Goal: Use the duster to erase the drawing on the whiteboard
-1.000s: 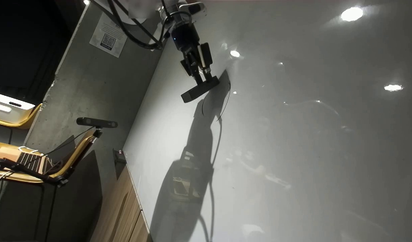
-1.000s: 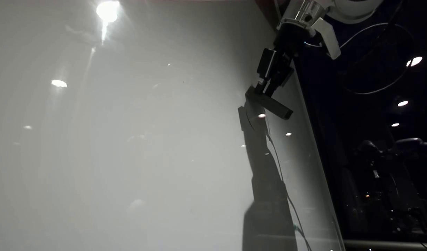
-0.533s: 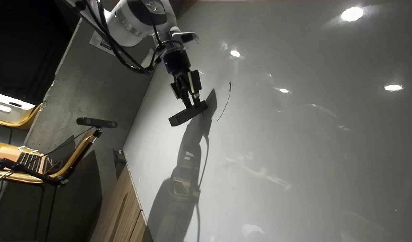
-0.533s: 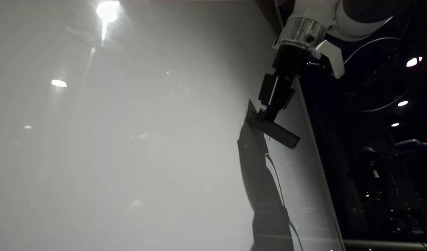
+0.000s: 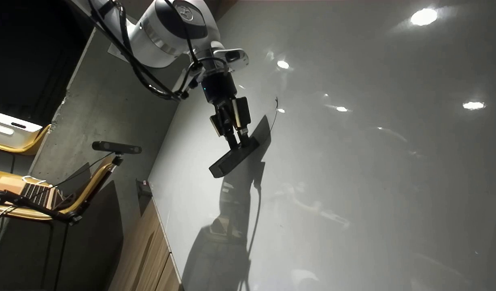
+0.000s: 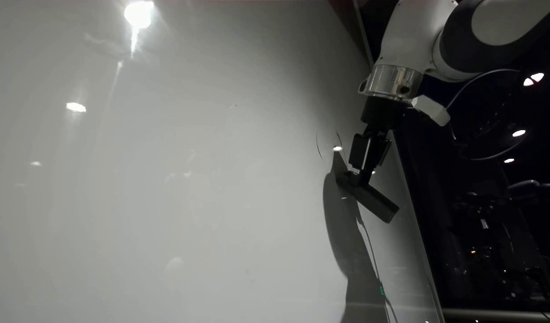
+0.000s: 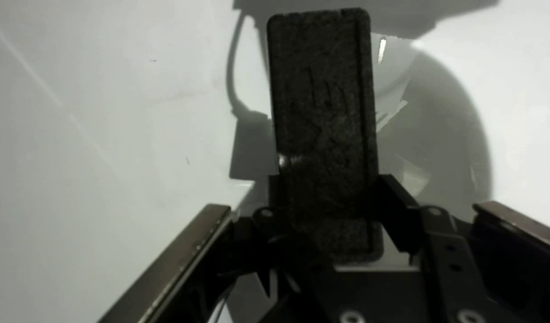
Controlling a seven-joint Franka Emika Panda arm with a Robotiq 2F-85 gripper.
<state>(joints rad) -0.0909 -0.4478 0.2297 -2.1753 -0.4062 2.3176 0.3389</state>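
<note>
The duster (image 5: 232, 160), a dark flat block, is held between the fingers of my gripper (image 5: 238, 144). In an exterior view the duster (image 6: 372, 200) slants, its upper-left end close to the whiteboard (image 6: 189, 215); I cannot tell if it touches. In the wrist view the duster (image 7: 322, 112) sits lengthwise between the fingertips (image 7: 329, 193). Of the drawing, thin dark arcs (image 6: 318, 146) show above and left of the duster. In an exterior view one thin line of the drawing (image 5: 274, 118) shows up and right of the duster, its lower end in shadow. The drawing is not seen in the wrist view.
The arm's large shadow (image 5: 236, 210) falls on the board below the duster. A yellow chair with a laptop (image 5: 37, 194) and a camera on a stand (image 5: 116, 148) stand by the grey wall (image 5: 106, 101). Wooden panels (image 5: 147, 254) border the board. Bright reflections (image 5: 424, 17) show on the board.
My gripper has moved down the board with the duster, first slightly left and then slightly right in an exterior view. The arcs above it are now uncovered; the left arc looks shorter at its lower end.
</note>
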